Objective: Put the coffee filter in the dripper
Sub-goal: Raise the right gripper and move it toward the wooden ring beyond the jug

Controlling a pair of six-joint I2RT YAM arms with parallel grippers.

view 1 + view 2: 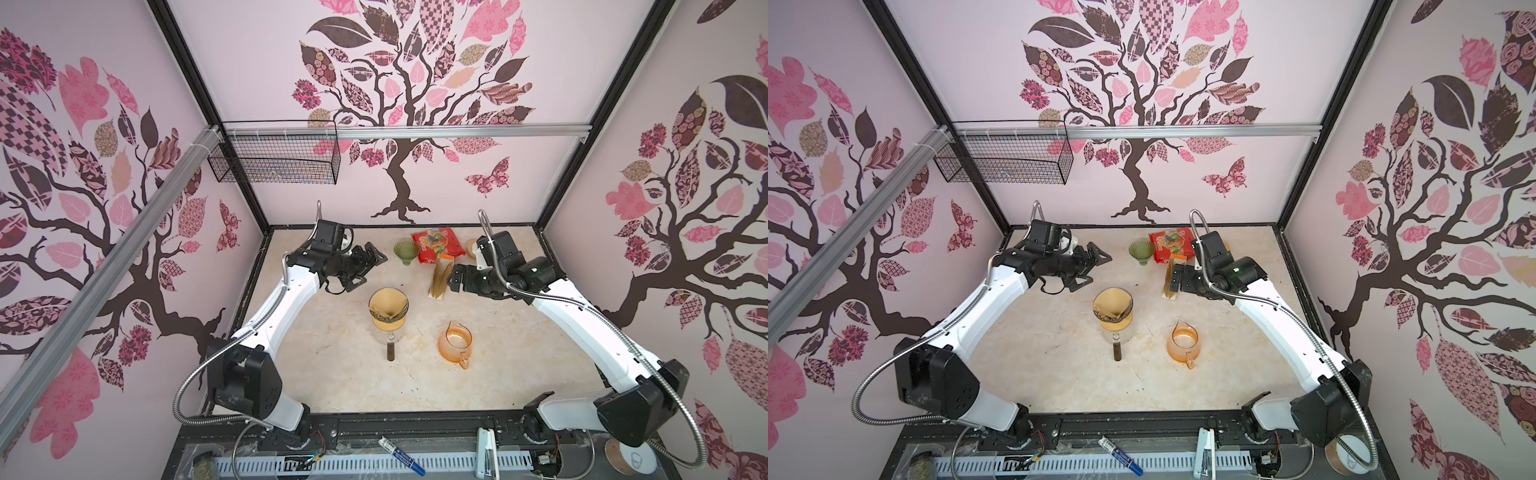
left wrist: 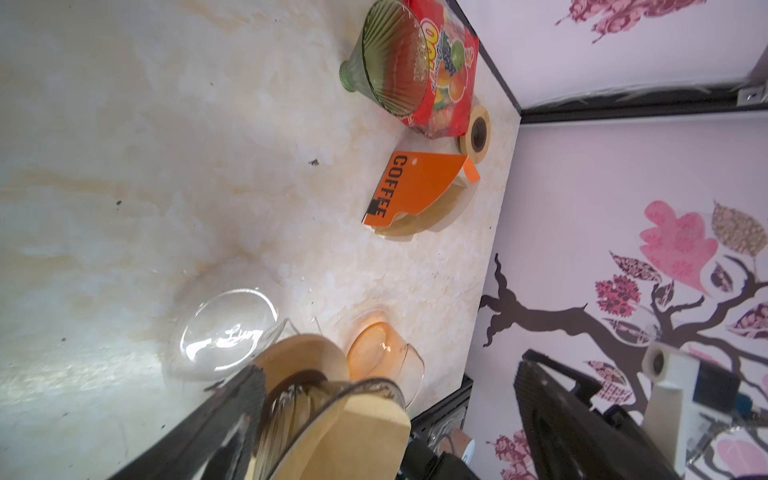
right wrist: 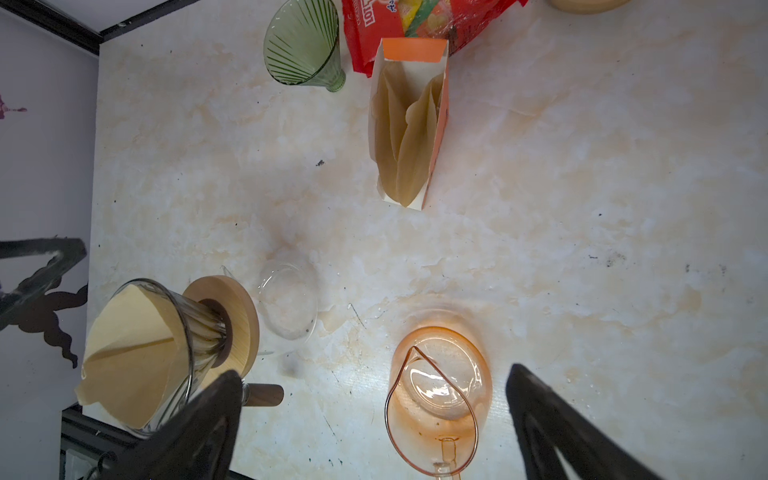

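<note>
A clear glass dripper (image 1: 390,320) (image 1: 1115,318) with a wooden collar stands on a glass carafe (image 3: 286,307) in the middle of the table. A tan paper coffee filter (image 1: 386,302) (image 1: 1111,302) (image 3: 133,353) sits opened inside it, its edge rising past the rim. My left gripper (image 1: 372,270) (image 1: 1096,272) hovers open just behind and above the dripper, holding nothing. In the left wrist view the dripper (image 2: 299,399) and filter (image 2: 353,440) show between the spread fingers of that gripper (image 2: 386,365). My right gripper (image 1: 450,279) (image 1: 1173,278) (image 3: 374,372) is open and empty beside the orange filter box (image 1: 440,280).
The open filter box (image 3: 411,124) (image 2: 415,187) holds more filters. A green glass cone (image 1: 406,250), a red snack bag (image 1: 438,245) and a tape roll (image 1: 471,247) lie at the back. An orange glass pitcher (image 1: 455,343) stands front right. A wire basket (image 1: 274,158) hangs on the back wall.
</note>
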